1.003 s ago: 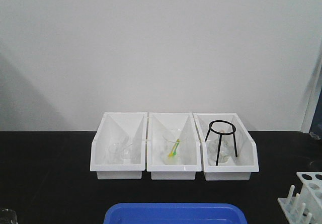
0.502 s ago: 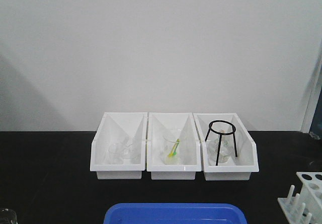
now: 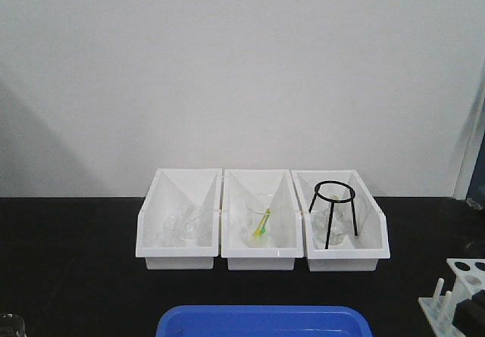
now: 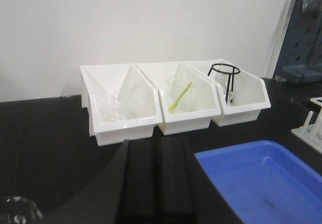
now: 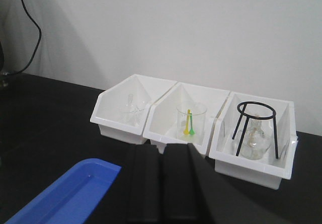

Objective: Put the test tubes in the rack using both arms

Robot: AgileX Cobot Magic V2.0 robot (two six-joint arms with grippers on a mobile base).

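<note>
bins (image 3: 262, 255) block rear (blue tray (image 3: 264, 322) near)

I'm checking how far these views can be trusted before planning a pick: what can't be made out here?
- Rack: cut off by the front view's right and bottom edges; its hole count is unreadable.
- Test tubes: clear glass against the white left bin; their number is unclear in every view.
- Left claw: its tips are blurred in the left wrist view.
- Right claw: likewise blurred in the right wrist view.
</note>
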